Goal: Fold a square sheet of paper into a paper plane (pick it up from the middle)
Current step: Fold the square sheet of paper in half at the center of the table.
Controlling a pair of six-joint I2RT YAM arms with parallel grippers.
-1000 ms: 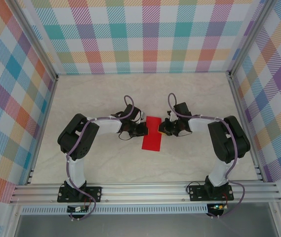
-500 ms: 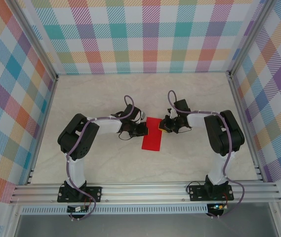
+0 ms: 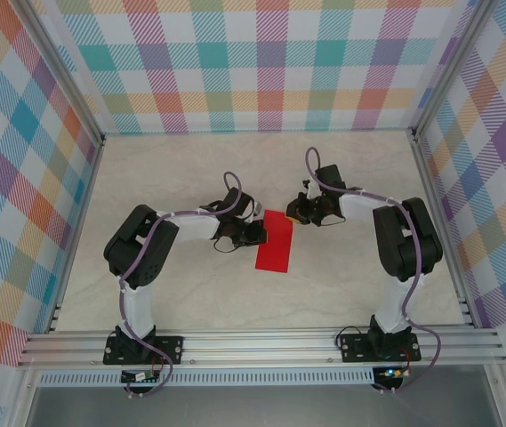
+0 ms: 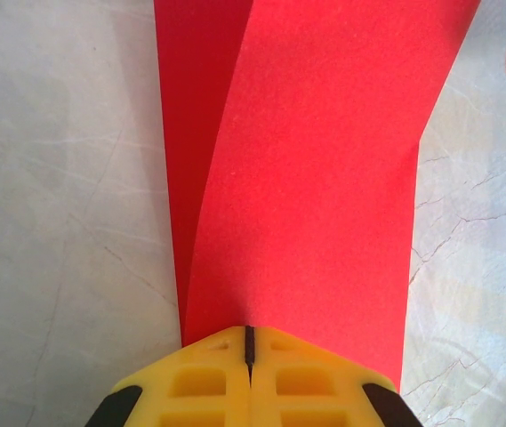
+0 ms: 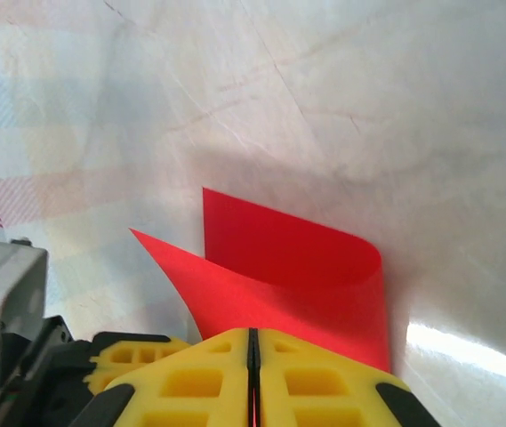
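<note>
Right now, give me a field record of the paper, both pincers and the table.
paper: red sheet, curled over itself, not yet a plane
left pincer: shut on the sheet's edge
right pincer: shut on the sheet, holding up a curled flap
table: pale marbled surface under the sheet
</note>
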